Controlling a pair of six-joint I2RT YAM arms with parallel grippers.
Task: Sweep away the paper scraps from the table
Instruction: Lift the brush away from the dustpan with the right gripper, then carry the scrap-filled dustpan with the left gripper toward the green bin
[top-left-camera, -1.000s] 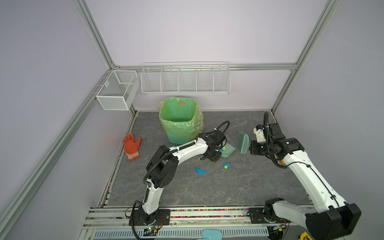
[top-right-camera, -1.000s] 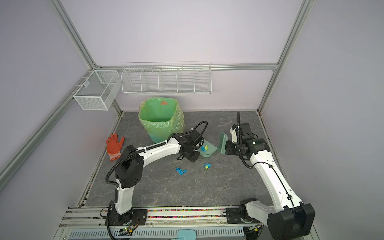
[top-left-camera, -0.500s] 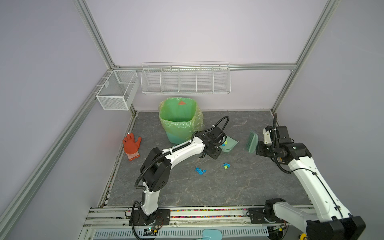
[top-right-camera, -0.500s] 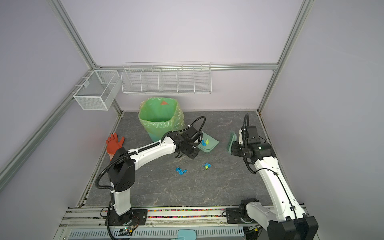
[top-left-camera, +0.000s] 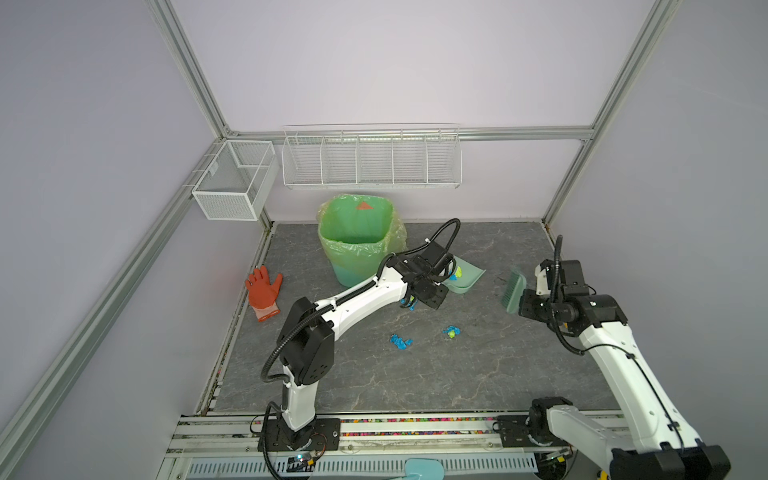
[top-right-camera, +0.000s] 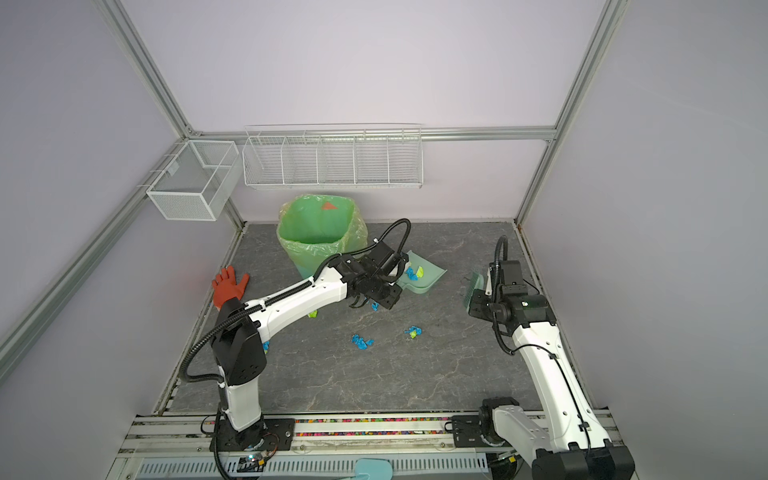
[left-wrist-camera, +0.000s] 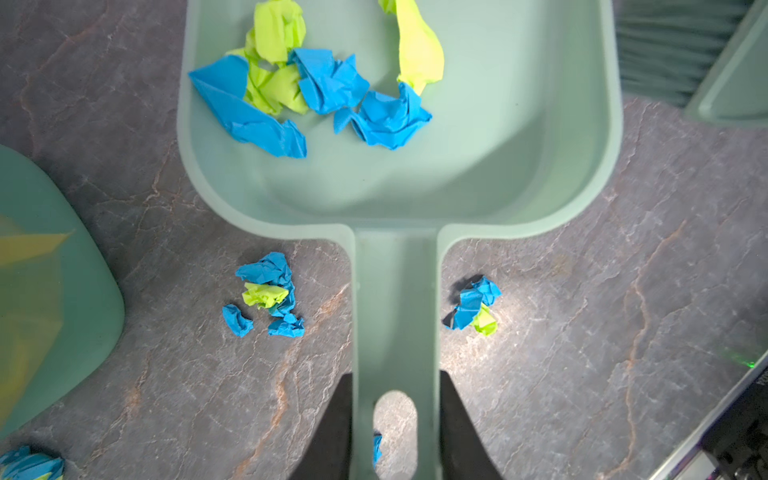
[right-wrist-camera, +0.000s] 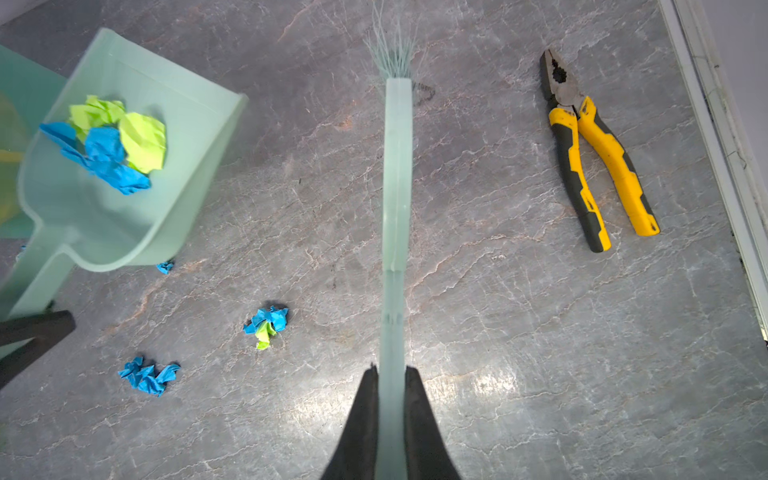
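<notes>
My left gripper (left-wrist-camera: 395, 378) is shut on the handle of the pale green dustpan (left-wrist-camera: 415, 174), which hangs tilted above the table (top-left-camera: 457, 374) beside the bin. Several blue and lime paper scraps (left-wrist-camera: 324, 83) lie in the pan (right-wrist-camera: 124, 232). More scraps lie on the table: a blue wad (top-left-camera: 401, 341), a blue-green wad (top-left-camera: 451, 331), and another (right-wrist-camera: 165, 266) under the pan. In a top view two more scraps (top-right-camera: 311, 312) show by the left arm. My right gripper (right-wrist-camera: 390, 370) is shut on the green brush (right-wrist-camera: 397, 166), held off the table to the right of the pan (top-left-camera: 465, 280).
A bin with a green liner (top-left-camera: 357, 241) stands at the back left of the dustpan. An orange-red glove (top-left-camera: 263, 291) lies by the left rail. Yellow-handled pliers (right-wrist-camera: 594, 158) lie near the right rail. Two white wire baskets (top-left-camera: 370, 160) hang on the walls.
The left gripper has carried the dustpan back and up toward the bin. The right arm has drawn the brush away to the right, widening the gap between them.
</notes>
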